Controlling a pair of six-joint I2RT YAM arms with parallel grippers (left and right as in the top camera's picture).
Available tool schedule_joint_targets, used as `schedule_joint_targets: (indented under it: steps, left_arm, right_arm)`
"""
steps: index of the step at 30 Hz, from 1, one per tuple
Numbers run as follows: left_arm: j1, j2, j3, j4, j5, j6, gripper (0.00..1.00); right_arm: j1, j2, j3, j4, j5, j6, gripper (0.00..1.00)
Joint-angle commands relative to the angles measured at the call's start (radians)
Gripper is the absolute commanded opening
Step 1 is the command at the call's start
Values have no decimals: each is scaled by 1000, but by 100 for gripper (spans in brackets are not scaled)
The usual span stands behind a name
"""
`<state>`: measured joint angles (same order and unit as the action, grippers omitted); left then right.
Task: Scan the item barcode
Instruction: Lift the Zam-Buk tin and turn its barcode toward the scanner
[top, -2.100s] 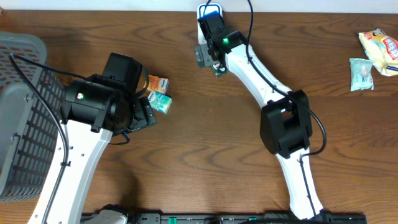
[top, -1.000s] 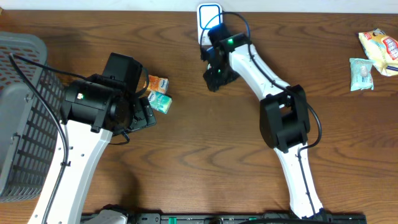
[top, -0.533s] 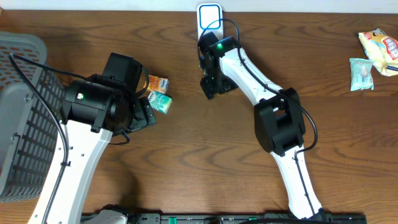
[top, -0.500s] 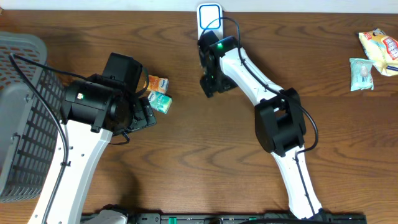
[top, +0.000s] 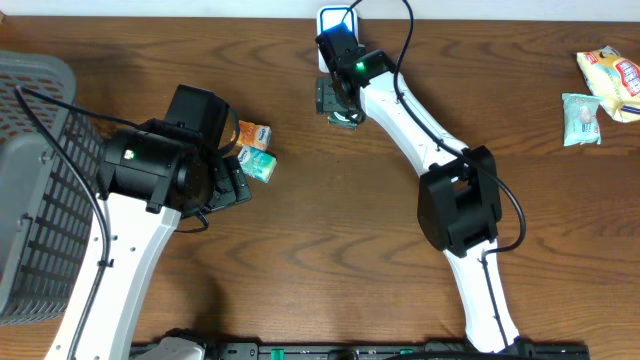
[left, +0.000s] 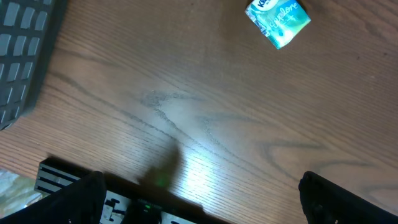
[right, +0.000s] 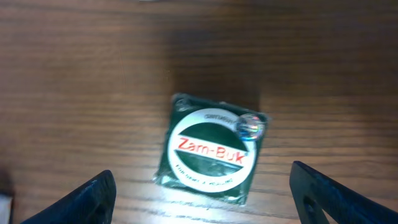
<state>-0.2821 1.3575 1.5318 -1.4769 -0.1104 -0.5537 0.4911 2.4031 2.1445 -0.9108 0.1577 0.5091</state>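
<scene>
The item is a green square Zam-Buk box (right: 212, 149) with a white and red round label, lying flat on the wooden table. My right gripper (right: 208, 190) hangs open just above it, one dark finger (right: 93, 199) on each side, touching nothing. From overhead the right gripper (top: 336, 100) is at the far middle of the table, just in front of the white, blue-rimmed scanner (top: 328, 16), and covers most of the box. My left gripper (left: 205, 202) is open and empty over bare wood, with a teal packet (left: 278, 15) ahead of it.
A grey mesh basket (top: 35, 190) stands at the left edge. An orange packet (top: 252, 132) and the teal packet (top: 260, 166) lie beside the left arm. Two snack bags (top: 610, 70) (top: 581, 118) rest at the far right.
My right gripper has swung back toward the scanner and closed slightly; the Zam-Buk box lies free on the table under it. The left arm has not moved.
</scene>
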Motion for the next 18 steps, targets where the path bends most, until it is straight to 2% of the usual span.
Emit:
schedule_joint_targets:
  steps: [1, 13, 15, 18]
  left_arm:
    - [4, -5, 5, -3, -3, -9, 98]
    - [4, -5, 5, -3, -3, -9, 98]
    - [4, -5, 5, -3, -3, -9, 97]
    - [4, -5, 5, -3, -3, -9, 98]
  right_arm:
    - [0, 46, 0, 6, 61, 82, 83]
    - [0, 113, 0, 17, 61, 80, 80]
    - [-1, 117, 0, 23, 61, 81, 75]
    - [0, 118, 0, 22, 61, 79, 61]
